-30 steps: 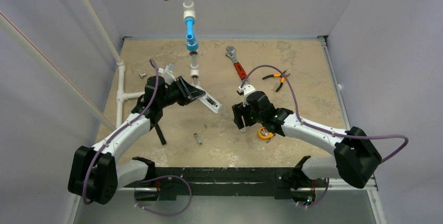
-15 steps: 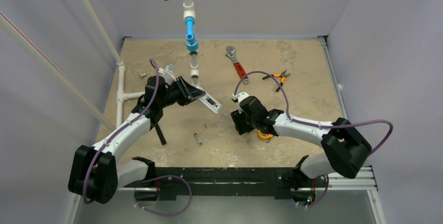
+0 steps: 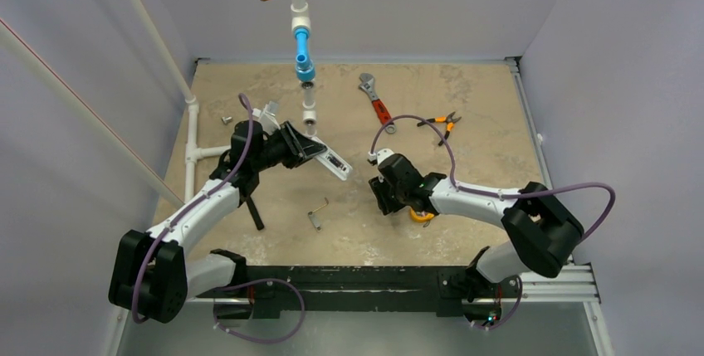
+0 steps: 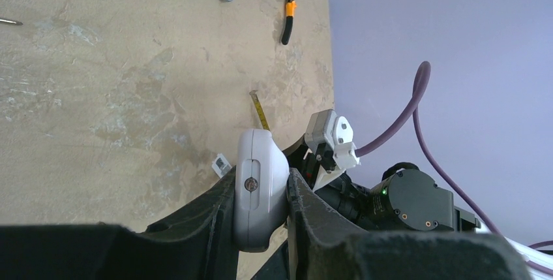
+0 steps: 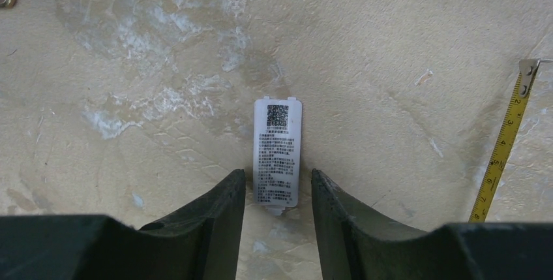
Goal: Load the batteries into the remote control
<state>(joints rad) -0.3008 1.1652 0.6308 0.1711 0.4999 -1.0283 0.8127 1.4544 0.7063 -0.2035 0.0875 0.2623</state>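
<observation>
My left gripper (image 3: 311,150) is shut on the remote control (image 3: 336,164), a slim white slab held above the table at centre left. In the left wrist view the remote control (image 4: 261,188) sits edge-on, clamped between both fingers of the left gripper (image 4: 261,179). My right gripper (image 3: 380,198) hangs low over the table at centre. In the right wrist view its jaws (image 5: 277,175) are open, either side of a small white battery cover (image 5: 278,143) with a printed label, lying flat, with a thin gap on each side. Dark batteries show in the remote control's open compartment.
A red-handled wrench (image 3: 375,100) and orange pliers (image 3: 440,124) lie at the back right. A yellow tape measure (image 3: 421,213) sits under the right arm, its blade (image 5: 505,143) right of the cover. A hex key (image 3: 317,213) lies in front. Pipework (image 3: 303,49) hangs at the back.
The right arm has shifted a little left and lower over the battery cover, and its jaws have narrowed around it. The left arm and remote control have not moved.
</observation>
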